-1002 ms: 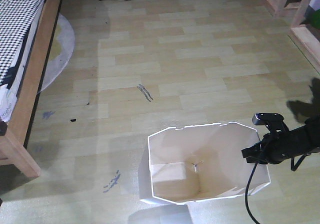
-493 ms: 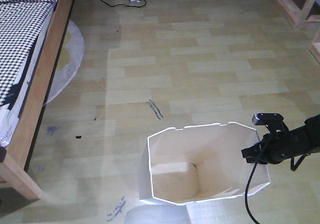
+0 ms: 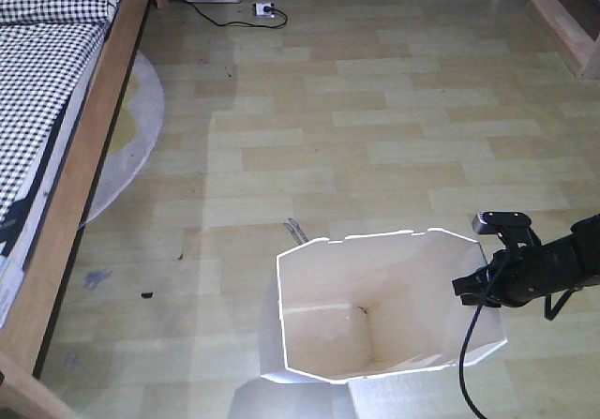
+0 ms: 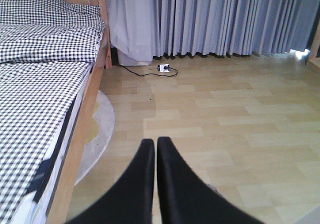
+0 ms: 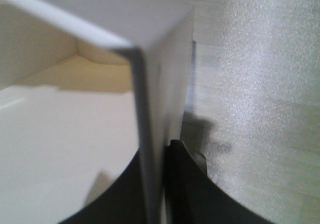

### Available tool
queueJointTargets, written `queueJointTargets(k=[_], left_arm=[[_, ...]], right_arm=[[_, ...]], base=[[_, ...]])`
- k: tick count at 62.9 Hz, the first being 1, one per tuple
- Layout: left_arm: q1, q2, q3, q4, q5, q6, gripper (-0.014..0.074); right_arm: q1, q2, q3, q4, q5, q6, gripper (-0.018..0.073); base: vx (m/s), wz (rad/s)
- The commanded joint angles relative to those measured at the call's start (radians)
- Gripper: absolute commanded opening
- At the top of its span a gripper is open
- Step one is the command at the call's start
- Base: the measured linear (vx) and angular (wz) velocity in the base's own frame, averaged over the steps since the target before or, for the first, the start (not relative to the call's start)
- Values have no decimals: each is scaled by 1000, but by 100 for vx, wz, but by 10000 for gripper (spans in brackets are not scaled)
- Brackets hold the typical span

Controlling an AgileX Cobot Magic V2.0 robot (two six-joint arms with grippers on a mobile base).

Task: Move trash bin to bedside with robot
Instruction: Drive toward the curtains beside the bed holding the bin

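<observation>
bed (image 3: 80, 175): far left of the front view, light wooden frame, black-and-white checked bedding; this is the bedside target.
round rug (image 3: 131, 147): grey, just beside the bed frame, partly tucked under it.
power strip (image 3: 262, 8): white, on the floor at the top near the curtains (image 4: 225, 18), black cord running left.
left gripper (image 4: 155, 141): fingers pressed together, nothing between them; points along the floor beside the bed; out of the front view.
trash bin (image 3: 375, 316): white, angular rim, cream inside, empty; lower centre-right of the front view, upright, well apart from the bed, with bare plank floor between.
right gripper (image 3: 466, 288): black, at the bin's right rim, cable hanging down past the wall; clamped on the bin wall.
done: bin looks grasped at the rim by the right arm.
left: judged early to midway. The bin is not at the bedside yet. Travel toward the bed frame, set-down and release remain.
lifted or on floor: cannot tell.
front view only: whole bin, its gap to the bed, the right arm's reach.
right wrist view only: thin bin wall pinched edge-on between the two black fingers (image 5: 185, 184), one inside and one outside, which confirms the clamp.
left wrist view: curtains, the bed's pillow end, the left fingers together; no bin in it.
</observation>
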Motion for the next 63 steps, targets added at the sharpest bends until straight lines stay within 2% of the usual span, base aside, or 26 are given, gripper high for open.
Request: queueJointTargets(k=[1,63], left_arm=[[-2,-14,19,-3,-69,-4,-6],[-2,-14,19,-3,-69,-4,-6]], right_arm=[[-2,-63,-11,50,190,6,-5],[-2,-63,-11,50,190,6,-5]], base=[[33,0],[35,1]])
